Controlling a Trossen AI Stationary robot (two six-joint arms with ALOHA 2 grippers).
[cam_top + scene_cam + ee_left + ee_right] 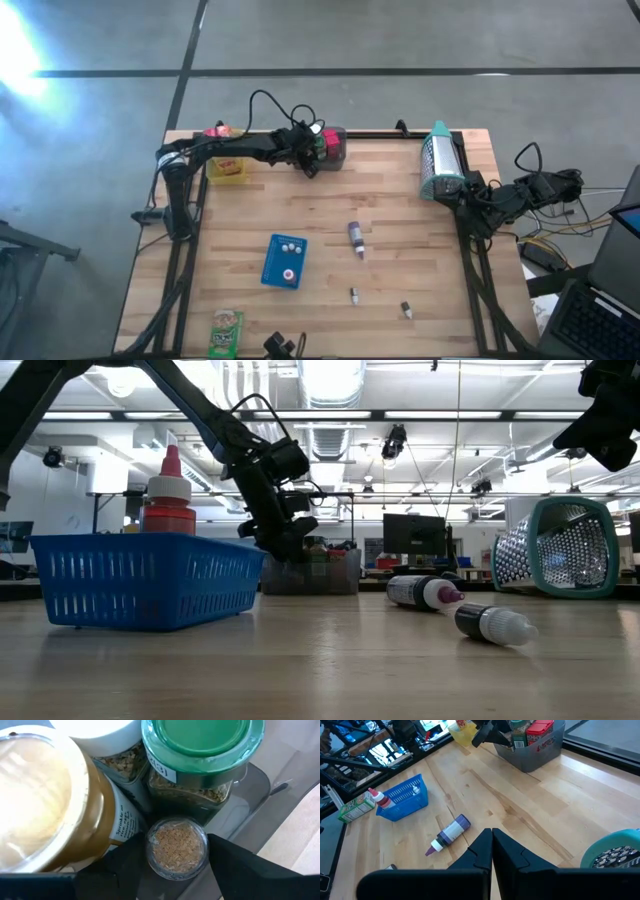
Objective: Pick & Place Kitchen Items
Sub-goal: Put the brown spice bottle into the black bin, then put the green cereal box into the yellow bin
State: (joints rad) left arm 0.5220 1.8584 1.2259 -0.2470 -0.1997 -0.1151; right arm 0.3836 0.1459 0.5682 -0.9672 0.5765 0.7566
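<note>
You are working the left gripper (312,152) inside the grey bin (334,148) at the table's far edge, beside the green-lidded jar (200,757). Judgement: you are releasing, so lift straight up and avoid brushing the neighbours. Fingers are standing partly apart around the small clear jar (177,847); contact cannot be told. The right gripper (492,844) is waiting, closed and empty, at the right edge.

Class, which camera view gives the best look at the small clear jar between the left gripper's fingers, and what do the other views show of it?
The left wrist view: the small clear jar fills the middle, seen from above, between the left gripper fingers. In the high, low and right wrist views the jar cannot be made out; only the arm over the grey bin shows.
</note>
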